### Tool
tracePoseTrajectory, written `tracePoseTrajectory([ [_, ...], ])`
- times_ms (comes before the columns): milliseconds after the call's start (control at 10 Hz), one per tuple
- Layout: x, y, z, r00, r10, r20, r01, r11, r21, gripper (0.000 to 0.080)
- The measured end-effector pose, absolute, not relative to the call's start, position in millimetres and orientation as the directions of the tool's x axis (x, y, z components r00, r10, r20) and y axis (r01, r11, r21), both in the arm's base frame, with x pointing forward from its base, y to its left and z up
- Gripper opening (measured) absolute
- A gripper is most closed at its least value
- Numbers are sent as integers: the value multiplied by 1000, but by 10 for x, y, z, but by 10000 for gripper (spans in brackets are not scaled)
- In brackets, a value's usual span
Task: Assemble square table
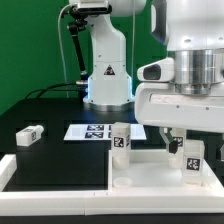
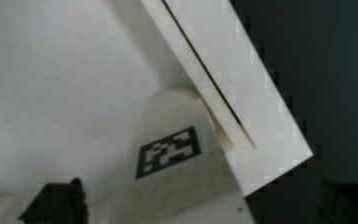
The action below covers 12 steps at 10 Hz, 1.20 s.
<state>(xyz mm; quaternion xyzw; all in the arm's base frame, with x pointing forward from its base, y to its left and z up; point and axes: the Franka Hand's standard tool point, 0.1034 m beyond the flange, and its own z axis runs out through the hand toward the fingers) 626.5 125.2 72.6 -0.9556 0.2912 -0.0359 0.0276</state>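
Gripper [image 2: 208,205] wide open, holding nothing, over an upright tagged leg [image 1: 192,155] on the square top [image 1: 150,178]. Loose leg [image 1: 29,135] lies well apart on the surface [image 1: 60,160].

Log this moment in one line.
claw: open, holding nothing | tagged leg: upright by rim of square top | second leg: upright | loose leg: lying on black table

- the marker board [image 1: 88,131] lies flat on the black surface [image 1: 55,158], toward the back — its black square tags face up, and part of it is covered by an upright leg.
- a low white border rail [image 1: 50,192] runs along the surface's near edge and turns up the exterior view's left side.
- a green backdrop [image 1: 28,50] stands behind.
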Motion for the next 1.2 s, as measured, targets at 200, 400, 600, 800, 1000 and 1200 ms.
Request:
tracePoseTrajectory([
  [200, 6264, 1251, 722, 808, -587, 49, -583, -809, -76, 338],
  [400, 6254, 1237, 712, 718, -695, 37, -692, -718, -78, 291],
  [600, 6252, 1239, 708, 616, -787, 24, -784, -616, -83, 291],
  [800, 6269, 1185, 702, 376, -926, -29, -925, -373, -76, 291],
  [1000, 6288, 1155, 701, 98, -991, -94, -993, -91, -80, 291],
  [1200, 6296, 1158, 700, -143, -981, -128, -987, 151, -56, 292],
])
